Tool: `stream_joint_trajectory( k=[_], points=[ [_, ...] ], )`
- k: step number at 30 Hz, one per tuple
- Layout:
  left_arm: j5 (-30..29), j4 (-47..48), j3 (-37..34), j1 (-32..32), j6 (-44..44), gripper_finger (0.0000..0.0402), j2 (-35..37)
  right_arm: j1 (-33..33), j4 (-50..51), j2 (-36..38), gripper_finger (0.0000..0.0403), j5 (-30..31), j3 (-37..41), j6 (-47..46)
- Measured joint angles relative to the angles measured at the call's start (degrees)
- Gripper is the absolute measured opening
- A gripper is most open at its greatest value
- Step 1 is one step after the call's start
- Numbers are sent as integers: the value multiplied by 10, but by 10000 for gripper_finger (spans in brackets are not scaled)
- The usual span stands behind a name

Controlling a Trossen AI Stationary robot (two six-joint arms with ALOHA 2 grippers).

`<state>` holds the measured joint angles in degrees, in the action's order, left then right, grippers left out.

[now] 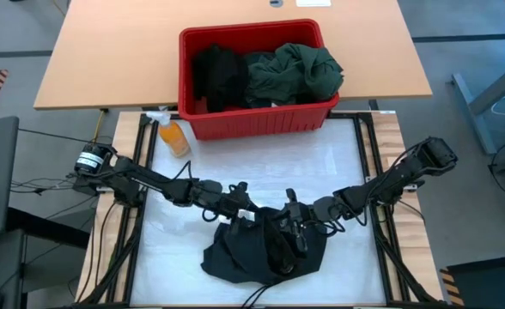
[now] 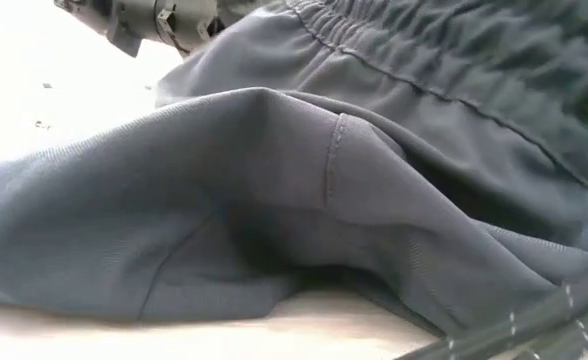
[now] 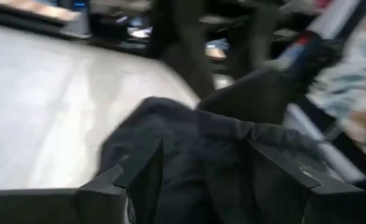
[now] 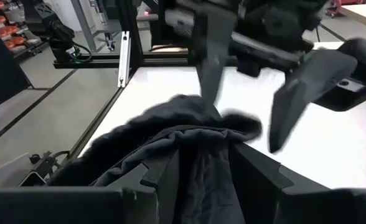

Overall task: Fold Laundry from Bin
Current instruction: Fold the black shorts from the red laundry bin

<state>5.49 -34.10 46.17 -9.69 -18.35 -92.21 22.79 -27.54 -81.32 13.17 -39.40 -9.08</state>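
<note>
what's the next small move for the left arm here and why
Probably draw the left pincer back and regrip the dark garment's edge. Its fingers stand apart over the cloth, holding nothing, while the right pincer has fabric between its fingers. The garment hangs bunched from the right pincer, so it likely needs spreading from both sides.

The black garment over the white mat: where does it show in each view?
High: black garment at bottom centre, between both claws.
Low: fills the picture.
Left wrist: lower centre, between that claw's fingers.
Right wrist: lower centre, fabric pinched in that claw.
Shared landmark: the white mat.
</note>
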Motion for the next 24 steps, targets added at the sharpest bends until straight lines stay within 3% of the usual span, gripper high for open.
stream_joint_trajectory(
  k=[7,13,16,21,24],
  points=[
    [120,3,0,20,-16,208,4,2,8,0,164,2,0,-16],
    [151,1,0,12,-16,199,4,2,30,0,164,4,0,-55],
    [161,3,0,-2,-11,152,4,0,62,0,164,4,0,-88],
    [169,24,0,-31,3,20,4,8,79,0,164,5,0,-106],
    [131,46,0,-46,6,12,4,9,77,0,164,6,0,-111]
  ],
)
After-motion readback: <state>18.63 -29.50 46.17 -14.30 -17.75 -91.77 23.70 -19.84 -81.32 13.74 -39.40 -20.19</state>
